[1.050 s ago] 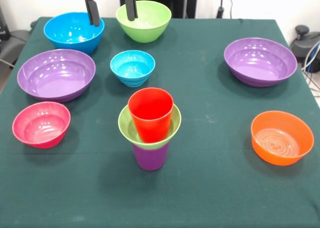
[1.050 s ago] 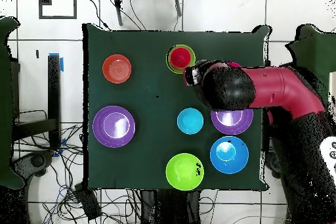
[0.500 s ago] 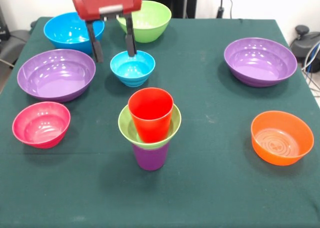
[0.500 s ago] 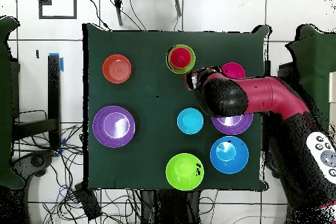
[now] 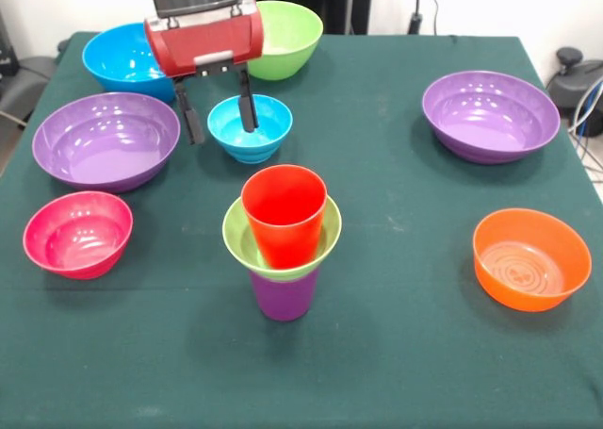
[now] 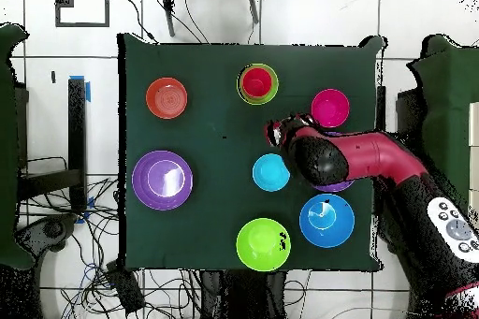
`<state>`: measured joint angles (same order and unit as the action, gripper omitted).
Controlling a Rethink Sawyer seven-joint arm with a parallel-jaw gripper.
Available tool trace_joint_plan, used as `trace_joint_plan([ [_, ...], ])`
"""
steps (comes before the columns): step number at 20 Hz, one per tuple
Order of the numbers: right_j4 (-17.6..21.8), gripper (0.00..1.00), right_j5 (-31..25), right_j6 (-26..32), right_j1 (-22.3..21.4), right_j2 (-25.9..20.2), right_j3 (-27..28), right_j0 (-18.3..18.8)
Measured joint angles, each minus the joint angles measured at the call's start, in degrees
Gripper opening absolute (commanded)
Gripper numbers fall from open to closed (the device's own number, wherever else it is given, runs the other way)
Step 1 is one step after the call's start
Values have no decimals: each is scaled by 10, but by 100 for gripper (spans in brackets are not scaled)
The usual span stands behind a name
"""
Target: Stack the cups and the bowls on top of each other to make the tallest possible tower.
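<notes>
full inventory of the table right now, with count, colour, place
tower: 1, front view centre; purple cup at base, small lime green bowl on it, red cup in that.
small blue bowl: 1, behind the tower.
large blue bowl: 1, far left corner.
large lime green bowl: 1, far edge, partly behind the gripper.
purple bowls: 2, wide; left and right.
pink bowl: 1, near left.
orange bowl: 1, near right.
table: 1, dark green cloth.
gripper: 1, red body, black fingers, open, in the air between the small blue bowl and the tower.
</notes>
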<state>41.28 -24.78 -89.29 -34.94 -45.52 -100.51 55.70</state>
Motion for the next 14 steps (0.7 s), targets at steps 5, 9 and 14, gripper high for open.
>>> trace_joint_plan([
  [5, 14, 100, 4, 0, 10, 0, -14, 13],
  [9, 20, 100, 4, 0, 10, 0, -22, 20],
  [14, 27, 100, 4, 0, 10, 0, -31, 23],
])
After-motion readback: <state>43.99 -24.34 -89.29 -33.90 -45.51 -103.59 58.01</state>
